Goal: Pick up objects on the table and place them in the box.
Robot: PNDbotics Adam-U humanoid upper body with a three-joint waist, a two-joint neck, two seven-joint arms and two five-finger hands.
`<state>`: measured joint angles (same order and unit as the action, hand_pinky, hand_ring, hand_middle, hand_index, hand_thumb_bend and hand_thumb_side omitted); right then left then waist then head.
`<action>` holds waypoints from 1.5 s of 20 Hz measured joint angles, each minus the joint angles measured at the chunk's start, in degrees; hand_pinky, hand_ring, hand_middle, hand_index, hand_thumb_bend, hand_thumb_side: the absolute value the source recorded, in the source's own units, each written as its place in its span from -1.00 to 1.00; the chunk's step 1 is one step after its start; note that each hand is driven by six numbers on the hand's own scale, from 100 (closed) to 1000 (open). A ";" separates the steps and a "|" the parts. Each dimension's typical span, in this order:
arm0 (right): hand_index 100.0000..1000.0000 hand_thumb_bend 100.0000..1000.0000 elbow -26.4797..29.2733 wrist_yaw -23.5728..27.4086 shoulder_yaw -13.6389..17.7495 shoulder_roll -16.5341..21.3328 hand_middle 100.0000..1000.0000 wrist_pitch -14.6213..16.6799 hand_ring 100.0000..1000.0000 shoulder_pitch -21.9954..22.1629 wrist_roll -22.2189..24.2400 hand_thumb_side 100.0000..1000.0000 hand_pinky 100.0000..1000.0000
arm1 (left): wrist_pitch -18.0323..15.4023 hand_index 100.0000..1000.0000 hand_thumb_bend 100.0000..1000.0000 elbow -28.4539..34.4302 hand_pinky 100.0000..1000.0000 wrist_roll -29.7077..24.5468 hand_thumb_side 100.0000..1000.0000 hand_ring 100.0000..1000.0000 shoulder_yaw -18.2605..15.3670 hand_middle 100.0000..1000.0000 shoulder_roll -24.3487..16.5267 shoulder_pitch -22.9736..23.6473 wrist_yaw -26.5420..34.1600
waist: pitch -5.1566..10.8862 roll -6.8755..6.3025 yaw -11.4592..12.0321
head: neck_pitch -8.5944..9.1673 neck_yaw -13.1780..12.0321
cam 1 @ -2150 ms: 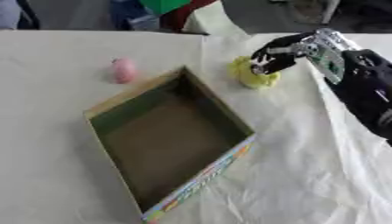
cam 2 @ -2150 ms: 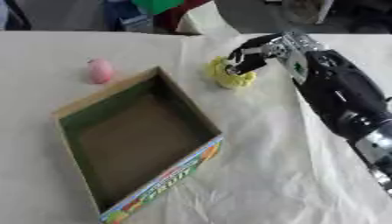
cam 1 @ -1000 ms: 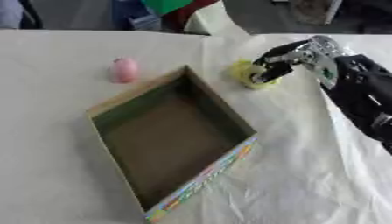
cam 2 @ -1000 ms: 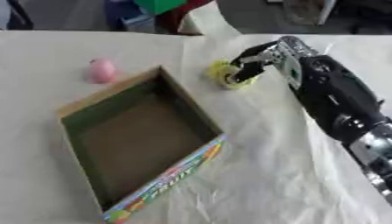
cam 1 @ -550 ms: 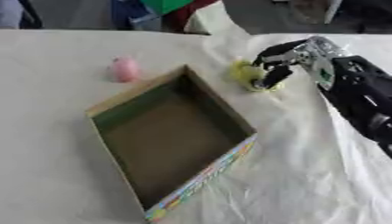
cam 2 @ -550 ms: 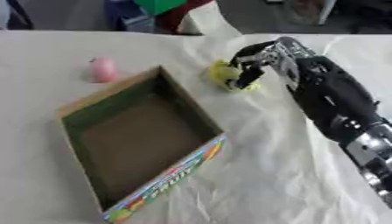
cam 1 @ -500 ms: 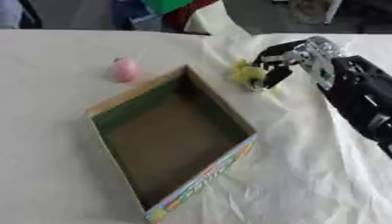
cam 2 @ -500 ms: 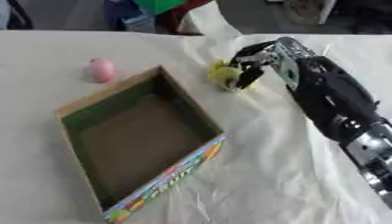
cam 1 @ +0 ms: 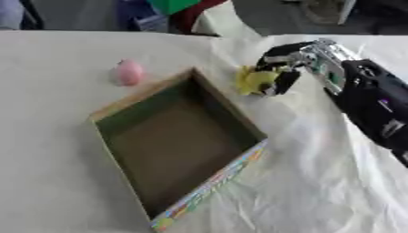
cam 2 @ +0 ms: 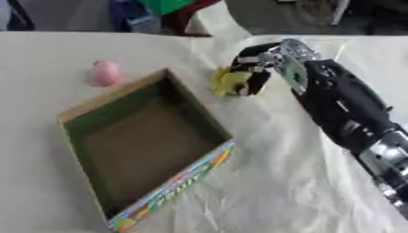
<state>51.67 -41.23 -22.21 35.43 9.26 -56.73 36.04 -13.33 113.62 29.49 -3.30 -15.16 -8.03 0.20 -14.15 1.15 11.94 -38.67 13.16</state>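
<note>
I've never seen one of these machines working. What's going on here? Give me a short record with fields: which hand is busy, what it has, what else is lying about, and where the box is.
Busy hand: right hand, reaching in from the right
Held thing: yellow object, fingers curled round it, just beyond the box's far right wall
Left hand: not in view
Box: open cardboard box, nothing visible inside, set askew on the white cloth
Other thing: pink object on the cloth, past the box's far left corner, untouched
Done so far: nothing in the box yet
</note>
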 measured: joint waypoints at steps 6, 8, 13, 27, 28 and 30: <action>-0.02 -1.00 2.83 3.21 -0.23 0.11 -0.44 -2.56 0.16 0.28 -0.96 -0.76 0.09 | 0.01 0.39 -1.00 0.00 -0.12 -0.02 0.91 0.16 0.02 0.22 0.00 0.00 0.02 | -0.01 -0.01 0.00 | 0.00 0.04; -0.04 -1.00 3.73 3.93 -0.23 0.17 -0.46 -3.21 0.15 0.28 -1.45 -0.77 0.08 | 0.02 0.39 -1.00 0.00 -0.12 -0.04 0.91 0.16 0.02 0.22 0.00 0.00 0.04 | -0.01 -0.01 0.00 | 0.01 0.04; -0.11 -1.00 6.00 5.04 0.00 0.78 -0.52 -4.54 0.12 0.28 -3.29 -0.78 0.05 | 0.01 0.39 -1.00 0.00 -0.12 -0.07 0.90 0.16 0.05 0.22 0.00 0.01 0.08 | -0.01 -0.02 0.00 | 0.01 0.05; -0.23 -1.00 16.87 8.58 1.35 2.78 -0.67 -6.61 0.03 -1.14 -9.67 -0.72 0.00 | -0.23 0.39 -1.00 0.00 -0.12 -0.22 0.90 0.17 0.29 0.22 0.00 0.01 0.14 | -0.01 -0.20 -0.20 | -0.07 0.39; -0.23 -1.00 18.00 8.94 1.31 2.83 -0.67 -6.82 0.03 -1.32 -9.88 -0.72 0.00 | -0.24 0.39 -1.00 0.00 -0.12 -0.23 0.90 0.17 0.30 0.22 0.00 0.01 0.16 | -0.01 -0.20 -0.20 | -0.07 0.47; -0.23 -1.00 20.14 9.79 0.90 2.95 -0.66 -7.10 0.03 -1.77 -10.09 -0.72 0.00 | -0.25 0.39 -1.00 0.00 -0.12 -0.24 0.89 0.17 0.31 0.22 0.00 0.01 0.21 | -0.01 -0.20 -0.23 | -0.07 0.58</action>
<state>71.81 -31.44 -21.32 38.39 2.16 -58.50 25.95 -13.58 113.62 29.25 -3.00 -15.16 -8.02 0.41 -14.16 0.95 11.71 -38.74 13.75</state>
